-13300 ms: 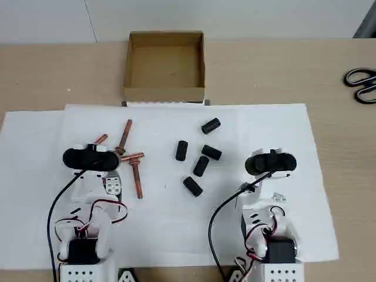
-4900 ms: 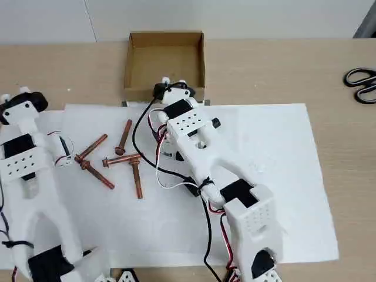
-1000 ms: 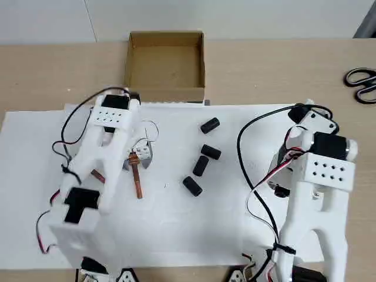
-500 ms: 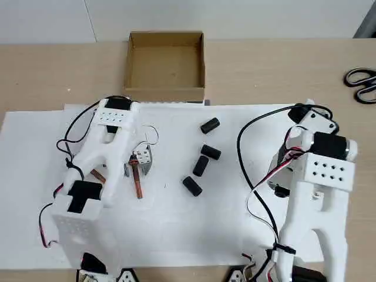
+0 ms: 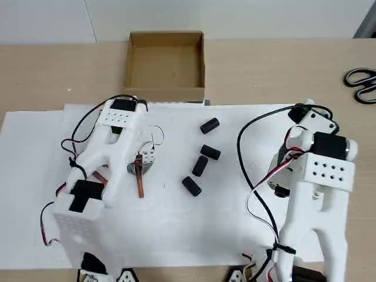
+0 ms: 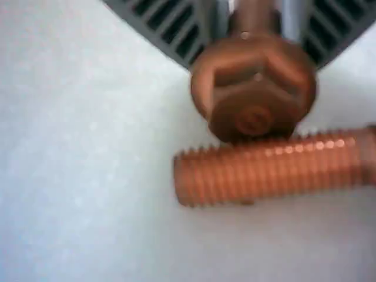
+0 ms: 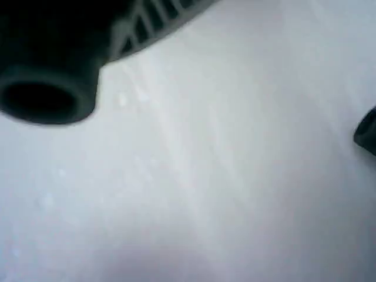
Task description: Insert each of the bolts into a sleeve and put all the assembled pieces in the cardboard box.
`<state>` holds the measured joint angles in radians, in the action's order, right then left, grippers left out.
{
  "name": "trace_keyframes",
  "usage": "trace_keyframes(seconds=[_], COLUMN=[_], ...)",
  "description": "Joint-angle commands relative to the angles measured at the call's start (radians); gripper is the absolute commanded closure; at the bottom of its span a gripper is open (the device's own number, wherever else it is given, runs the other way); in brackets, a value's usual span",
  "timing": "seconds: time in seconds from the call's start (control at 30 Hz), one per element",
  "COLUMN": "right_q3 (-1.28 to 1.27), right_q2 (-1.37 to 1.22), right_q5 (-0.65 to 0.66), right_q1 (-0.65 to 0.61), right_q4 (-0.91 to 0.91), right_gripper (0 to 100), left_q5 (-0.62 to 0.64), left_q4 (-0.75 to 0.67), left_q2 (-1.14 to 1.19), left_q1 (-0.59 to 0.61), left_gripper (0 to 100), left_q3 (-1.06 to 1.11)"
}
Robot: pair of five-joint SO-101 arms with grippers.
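Left arm (image 5: 111, 158) and right arm (image 5: 317, 176) bend down, jaws clamped.

No legible text, label or number anywhere

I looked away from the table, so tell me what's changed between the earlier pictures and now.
The right gripper reached in, took one sleeve and drew back to its side, holding it. The left gripper swung over and closed on one bolt. Four sleeves, the cardboard box and scissors stayed put.
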<state>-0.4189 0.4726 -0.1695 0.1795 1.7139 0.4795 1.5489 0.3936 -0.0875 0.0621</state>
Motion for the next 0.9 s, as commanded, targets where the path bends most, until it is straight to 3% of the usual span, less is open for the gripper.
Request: trace_keyframes(seconds=[0.0, 0.17, 0.43, 0.6, 0.73, 0.87], right_q3=[0.009, 0.060, 0.147, 0.146, 0.144, 0.129], right_q2=[0.031, 0.068, 0.239, 0.343, 0.443, 0.565], right_q5=[0.005, 0.009, 0.011, 0.012, 0.012, 0.012], right_q1=[0.012, -0.013, -0.242, -0.306, -0.369, -0.470], right_q4=[0.008, 0.013, 0.008, 0.015, 0.018, 0.013], right_gripper=[99.6, 99.6, 99.6, 99.6, 99.6, 99.5], left_q5=[-0.003, -0.006, -0.034, -0.037, -0.141, -0.158], left_q4=[0.025, 0.199, 0.203, 0.204, 0.204, 0.195], left_q2=[-0.011, -0.011, -0.204, -0.416, -0.591, -0.773], left_q1=[0.012, -0.003, -0.015, -0.094, -0.176, -0.227], left_gripper=[99, 99, 99, 99, 99, 99], left_q3=[-0.012, -0.143, -0.285, -0.277, -0.231, -0.153])
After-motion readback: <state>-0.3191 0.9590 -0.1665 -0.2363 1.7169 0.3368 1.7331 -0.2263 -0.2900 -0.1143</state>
